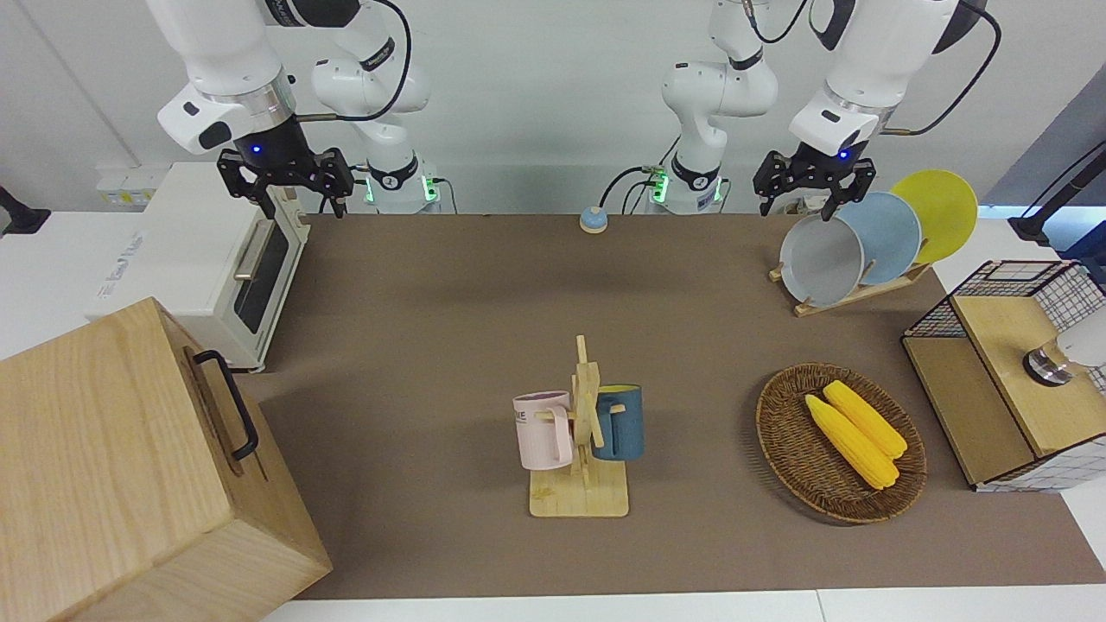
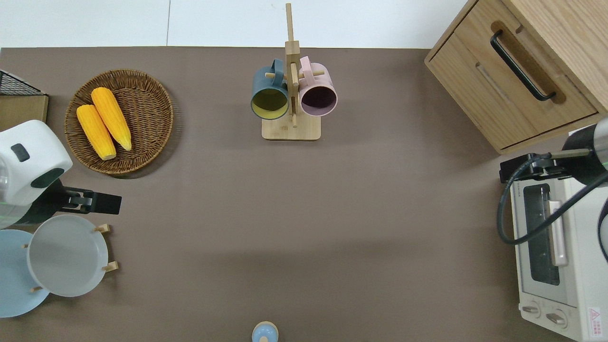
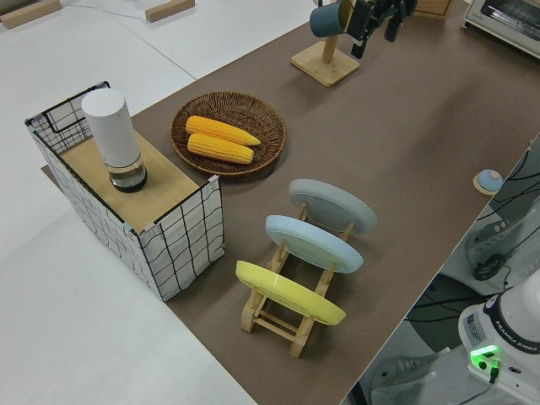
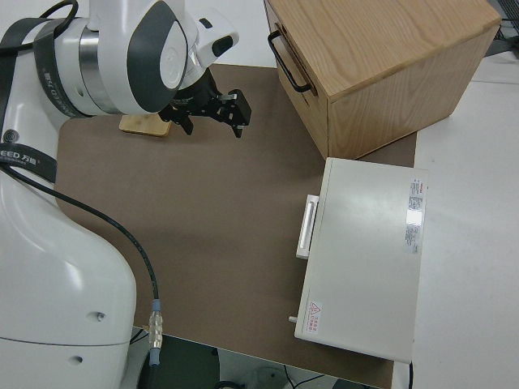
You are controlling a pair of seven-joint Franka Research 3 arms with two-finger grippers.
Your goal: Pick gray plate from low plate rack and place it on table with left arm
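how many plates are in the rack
3, all standing in the low light-wood plate rack: round pale-gray plate, light-blue plate, yellow plate at the left arm's table end.

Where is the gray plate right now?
The gray plate stands tilted in the low plate rack at the left arm's end of the table, beside the light-blue plate, under the left gripper.

Beside the left gripper point(image 2: 90, 202), the overhead frame edge cut off the light-blue plate point(image 2: 12, 280); its own wrist hid one finger.
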